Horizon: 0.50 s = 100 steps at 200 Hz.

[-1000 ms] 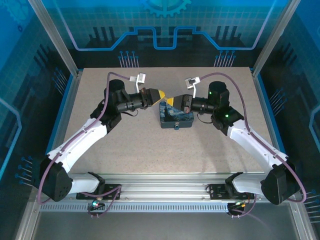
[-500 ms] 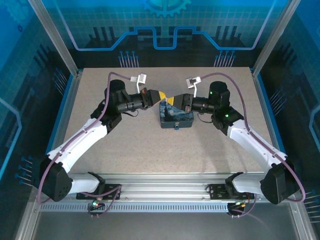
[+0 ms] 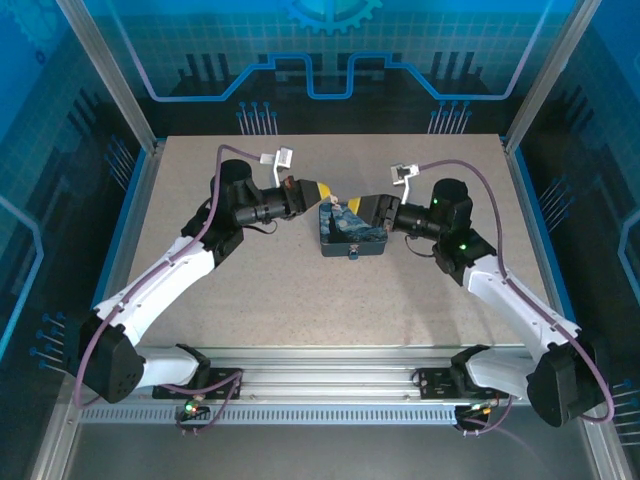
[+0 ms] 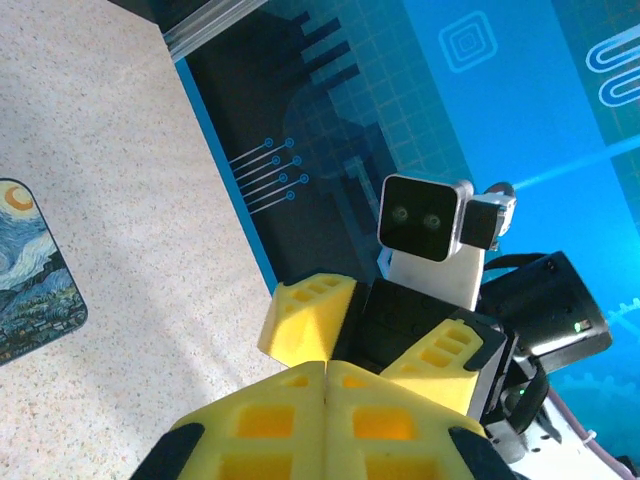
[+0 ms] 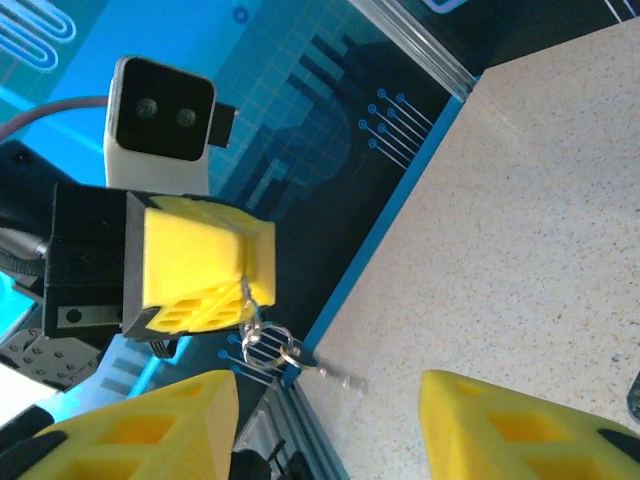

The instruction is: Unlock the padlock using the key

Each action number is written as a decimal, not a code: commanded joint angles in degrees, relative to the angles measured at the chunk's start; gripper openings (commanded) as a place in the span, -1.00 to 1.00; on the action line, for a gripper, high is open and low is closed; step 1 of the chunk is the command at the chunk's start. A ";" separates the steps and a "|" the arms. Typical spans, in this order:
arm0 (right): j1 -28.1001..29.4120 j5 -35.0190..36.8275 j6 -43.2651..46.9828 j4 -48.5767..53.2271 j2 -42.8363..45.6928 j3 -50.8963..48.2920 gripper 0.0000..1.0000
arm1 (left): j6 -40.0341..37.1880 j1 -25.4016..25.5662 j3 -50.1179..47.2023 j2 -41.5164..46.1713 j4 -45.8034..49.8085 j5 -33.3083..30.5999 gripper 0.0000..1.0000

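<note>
The dark blue swirl-painted tin (image 3: pixel 352 232) lies mid-table, and the tiny blue padlock (image 3: pixel 351 255) sits on its near edge. My left gripper (image 3: pixel 320 190) hovers just off the tin's far left corner, with its yellow fingers (image 5: pixel 200 265) shut. From their seam hangs a key ring (image 5: pixel 265 340) with the thin key (image 5: pixel 338 376) dangling clear of the table. My right gripper (image 3: pixel 352 206) faces it over the tin's far edge and is open, with both fingers (image 5: pixel 130 430) well apart and nothing between them. A corner of the tin (image 4: pixel 30 270) appears in the left wrist view.
The speckled table (image 3: pixel 250 290) is walled by blue panels and aluminium posts (image 3: pixel 520 110). The two grippers are almost tip to tip above the tin's far edge. Open table surface lies to the front and to both sides of the tin.
The right arm's wrist has swung right and toward the near edge, turning its gripper more side-on to the left one. The left arm has barely moved.
</note>
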<state>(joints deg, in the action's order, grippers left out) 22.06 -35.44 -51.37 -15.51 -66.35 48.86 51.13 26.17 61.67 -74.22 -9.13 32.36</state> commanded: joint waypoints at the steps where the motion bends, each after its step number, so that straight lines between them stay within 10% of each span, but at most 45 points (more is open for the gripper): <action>1: -0.61 1.52 -4.43 -12.28 -0.66 -2.41 0.14 | 0.89 0.88 -0.69 0.19 -2.59 -2.07 -1.00; 100: 4.42 5.89 -11.10 -28.31 -4.56 -4.00 -0.04 | 3.27 2.82 -4.41 2.14 -7.53 -7.09 -1.00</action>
<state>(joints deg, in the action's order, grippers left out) 24.91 -30.30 -61.60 -39.72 -69.36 43.20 53.36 28.34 58.00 -74.19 -12.91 26.89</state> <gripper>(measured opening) 0.502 0.053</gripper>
